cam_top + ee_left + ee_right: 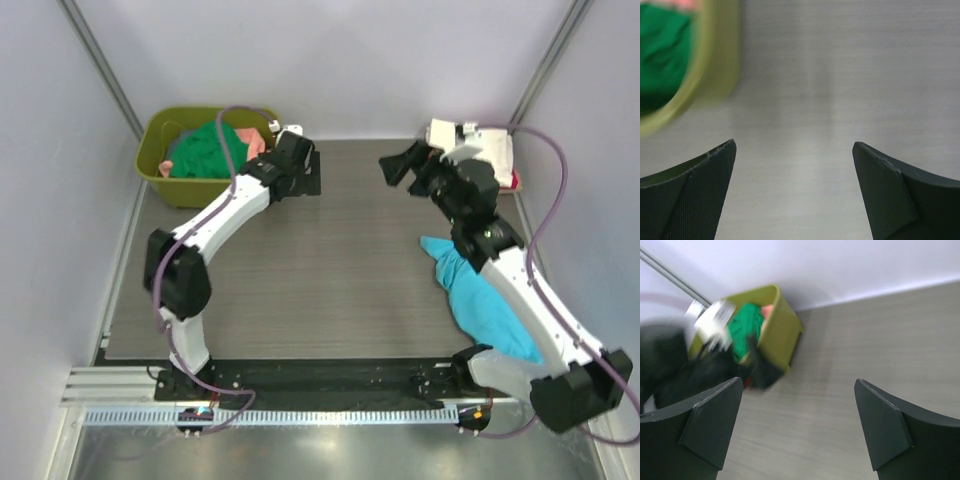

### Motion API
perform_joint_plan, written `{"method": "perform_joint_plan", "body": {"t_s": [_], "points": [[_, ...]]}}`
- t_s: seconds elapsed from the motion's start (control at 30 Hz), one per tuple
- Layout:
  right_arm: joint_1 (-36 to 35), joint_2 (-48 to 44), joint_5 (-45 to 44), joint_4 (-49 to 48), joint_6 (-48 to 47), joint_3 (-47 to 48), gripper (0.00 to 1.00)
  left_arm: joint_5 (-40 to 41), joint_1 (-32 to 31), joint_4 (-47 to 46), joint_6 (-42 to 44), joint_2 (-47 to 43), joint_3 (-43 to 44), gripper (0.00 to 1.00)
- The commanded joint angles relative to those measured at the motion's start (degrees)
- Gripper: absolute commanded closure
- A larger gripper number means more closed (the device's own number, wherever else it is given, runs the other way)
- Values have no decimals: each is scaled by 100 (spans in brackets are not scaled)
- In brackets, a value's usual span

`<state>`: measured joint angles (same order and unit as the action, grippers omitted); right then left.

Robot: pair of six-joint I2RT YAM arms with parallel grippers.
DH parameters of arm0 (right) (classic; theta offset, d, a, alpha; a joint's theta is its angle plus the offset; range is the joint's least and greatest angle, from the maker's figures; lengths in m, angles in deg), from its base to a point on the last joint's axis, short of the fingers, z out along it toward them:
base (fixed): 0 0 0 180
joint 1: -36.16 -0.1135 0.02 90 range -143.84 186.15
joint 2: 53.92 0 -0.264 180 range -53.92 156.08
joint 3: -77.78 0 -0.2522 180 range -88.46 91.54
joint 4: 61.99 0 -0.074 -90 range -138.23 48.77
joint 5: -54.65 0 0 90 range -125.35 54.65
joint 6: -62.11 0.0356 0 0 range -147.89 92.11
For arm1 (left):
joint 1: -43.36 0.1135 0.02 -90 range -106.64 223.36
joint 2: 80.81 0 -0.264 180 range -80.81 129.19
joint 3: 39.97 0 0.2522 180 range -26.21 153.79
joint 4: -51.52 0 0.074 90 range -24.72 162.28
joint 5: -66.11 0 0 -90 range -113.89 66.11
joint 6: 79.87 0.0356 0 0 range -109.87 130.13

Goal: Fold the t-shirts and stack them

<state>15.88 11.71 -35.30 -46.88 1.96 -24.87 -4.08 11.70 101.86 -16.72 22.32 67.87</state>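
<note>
The turquoise-blue t-shirt (487,303) lies crumpled on the table's right side, partly under my right arm. A dark green t-shirt (208,152) and a salmon-pink one (256,143) sit in the tub; the green one also shows in the left wrist view (660,55) and the right wrist view (746,330). A cream-white t-shirt (490,148) lies at the far right over a red edge (516,184). My left gripper (303,168) (795,145) is open and empty over bare table beside the tub. My right gripper (398,165) (799,381) is open and empty above the table.
The olive-green plastic tub (158,128) stands at the far left corner; its rim shows in the left wrist view (715,60) and the right wrist view (777,325). White walls with metal posts close in the grey table (330,280).
</note>
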Motion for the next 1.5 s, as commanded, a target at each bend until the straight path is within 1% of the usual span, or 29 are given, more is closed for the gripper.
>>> {"method": "perform_joint_plan", "body": {"t_s": [0.0, 0.03, 0.07, 0.1, 0.13, 0.17, 0.23, 0.37, 0.4, 0.43, 0.47, 0.5, 0.53, 0.63, 0.7, 0.8, 0.83, 0.87, 0.9, 0.97, 1.0, 1.03, 1.07, 1.13, 1.17, 1.27, 1.3, 1.37, 1.47], "points": [[6, -680, -260, 893, -155, -461, 0, -188, 177, 49, 250, 1758, 1819, 0], [6, -857, -365, 1007, -154, -549, 0, -232, 300, 495, 294, 2172, 2981, 0], [6, -1206, -444, 1287, -163, -724, 0, -267, 362, 743, 321, 2968, 3541, 0], [6, -1332, -584, 1455, -163, -795, 0, -302, 432, 998, 321, 3315, 4086, 0], [6, -1437, -1012, 1665, -163, -848, 0, -320, 580, 1401, 347, 3597, 5049, 0], [14, -1595, -1312, 2094, -137, -944, 0, -320, 669, 1500, 339, 3861, 5319, 0], [15, -1606, -1639, 2378, -6, -1085, 0, -461, 993, 1423, 303, 4048, 5454, 0], [49, -799, -2122, 2634, 48, -1270, 0, -522, 1627, 1237, -73, 3522, 4543, 0], [67, -153, -2298, 2617, 100, -1236, 0, -453, 1697, 1360, -144, 3364, 4505, 0], [85, 158, -2378, 2582, 66, -1174, 0, -278, 1742, 1631, -197, 3032, 4435, 0], [111, 527, -2466, 2442, 30, -991, 0, -302, 1742, 1668, -198, 2759, 4339, 0], [129, 1087, -2492, 2380, 13, -885, 0, -372, 1716, 1625, -180, 2486, 3946, 0], [137, 1406, -2510, 2344, -40, -753, 0, -564, 1637, 1520, -145, 1901, 3760, 0], [146, 2266, -2729, 2230, -93, -305, 0, -741, 1514, 1781, -197, 1159, 3258, 0], [138, 2620, -2896, 2256, -137, -85, 1, -1031, 1470, 1905, -259, 369, 2854, 0], [137, 3026, -3221, 2282, -146, -14, 1, -1233, 1443, 1898, -207, -941, 1608, 0], [138, 3105, -3335, 2274, -146, -14, 1, -1217, 1443, 1723, -137, -1275, 839, 0], [138, 3306, -3432, 2274, -146, 13, 1, -1182, 1443, 1695, -127, -1652, 509, 0], [138, 3412, -3485, 2265, -146, 30, 1, -1216, 1443, 1651, -101, -2291, 97, 0], [138, 3789, -3565, 2256, -189, 135, 7, -1296, 1435, 1440, 178, -2954, -938, 0], [138, 3895, -3556, 2256, -181, 171, 11, -1252, 1435, 1414, 276, -3487, -1205, 0], [138, 3966, -3548, 2248, -163, 188, 16, -973, 1435, 1396, 347, -3693, -1434, 0], [129, 4028, -3539, 2239, -120, 206, 24, -744, 1435, 1370, 452, -3886, -1889, 0], [129, 4125, -3556, 2212, -23, 180, 39, -366, 1443, 1090, 409, -4421, -2278, 0], [137, 4142, -3582, 2177, 12, 136, 57, -390, 1435, 967, 400, -4590, -2428, 0], [138, 4108, -3451, 2098, 48, 74, 85, -303, 1435, 500, 391, -5013, -2930, 0], [120, 4090, -3251, 2081, 56, 74, 98, -190, 1435, 439, 400, -5048, -3035, 0], [85, 4028, -3012, 2063, 91, 101, 99, -74, 1443, 420, 400, -5005, -3054, 0], [-134, 3897, -2695, 2028, 232, 171, 99, -284, 1549, 526, 400, -4873, -3027, 0]]}}
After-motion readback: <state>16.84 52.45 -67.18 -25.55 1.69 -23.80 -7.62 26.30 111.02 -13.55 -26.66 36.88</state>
